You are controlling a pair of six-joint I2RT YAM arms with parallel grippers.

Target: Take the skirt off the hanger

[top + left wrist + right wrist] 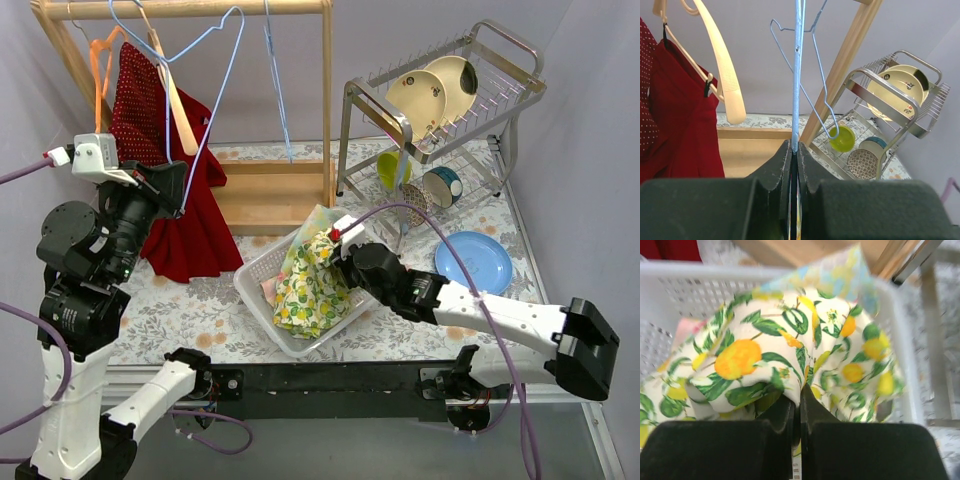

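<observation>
Top external | left fingers clamped on bare hanger | right fingers pinched skirt, draped in basket | we judged: careless release could spill it over the rim onto the worktop

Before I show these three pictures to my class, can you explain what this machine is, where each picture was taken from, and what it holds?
This is a robot: a left arm and a right arm bolted at the near edge of a table. The wide picture comes from a fixed camera above and behind them. The other two come from a camera on each wrist, looking past its own end effector. The left end effector is shut on a blue wire hanger near a wooden clothes rail and a red garment. The right end effector is shut on a lemon-print skirt lying in a white basket. A dish rack and a blue plate are also on the table.
</observation>
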